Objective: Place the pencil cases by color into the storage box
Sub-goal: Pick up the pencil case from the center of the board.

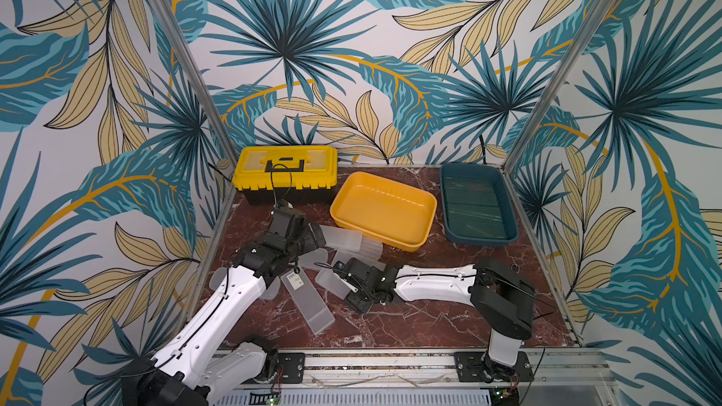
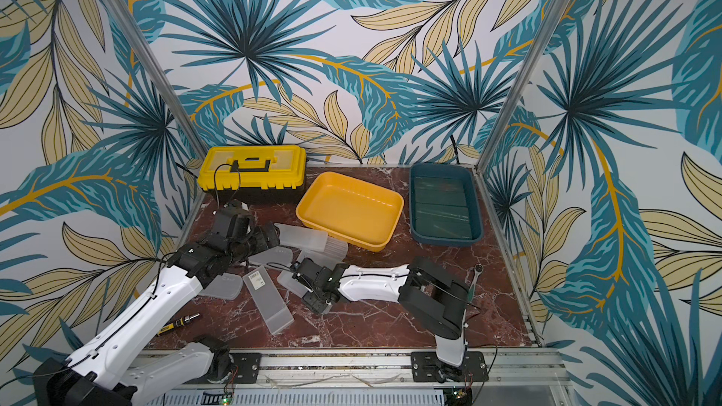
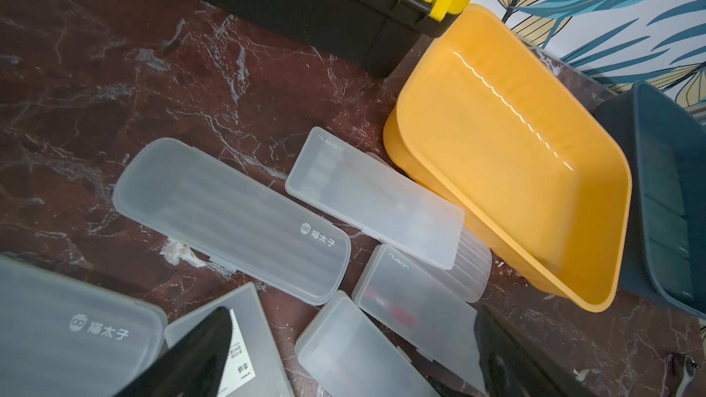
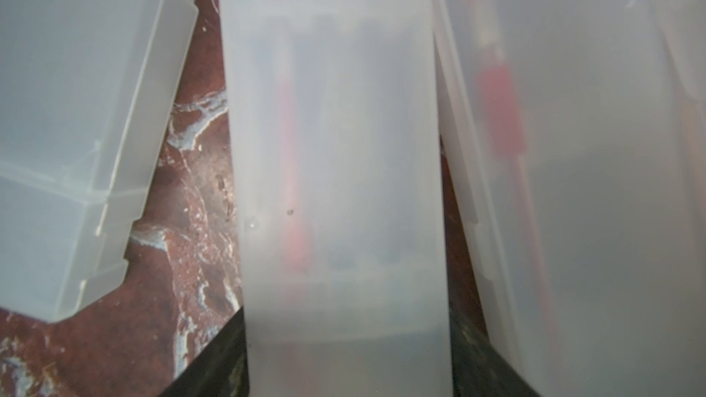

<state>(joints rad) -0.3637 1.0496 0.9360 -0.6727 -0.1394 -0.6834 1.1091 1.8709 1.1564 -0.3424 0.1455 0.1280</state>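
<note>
A: Red marble table, leaf-print walls on three sides. Along the back, from the left: toolbox, yellow tray, blue tray.

B: And the green cases?

A: Down flat in the blue tray, laid side by side across its floor.

B: The frosted cases?

A: Out on the table, in a loose cluster in front of the toolbox and the yellow tray. One lying partly over a ridged case, just beside the yellow tray's near wall. A long rounded case flat on the marble close by. Nearest the front, the barcode case, sticker up, lying aslant.

B: And the left gripper?

A: Hangs above the cluster on the toolbox side, with fingers spread wide, closed on nothing. Seen from the left wrist, only cases lying below the gap.

B: The right gripper?

A: Low over the table, reaching in from the right side of the cluster. Straddles a small case, one dark finger tight beside each long edge. Clamped or merely flanking: cannot tell. Red and dark pens showing faintly through the lid. Another frosted case just beside it on one flank; on the other, a third set apart, bare marble between.

B: Anything else on the table?

A: A screwdriver by the left arm, well apart from the cases. A wrench behind the right arm's elbow.
</note>
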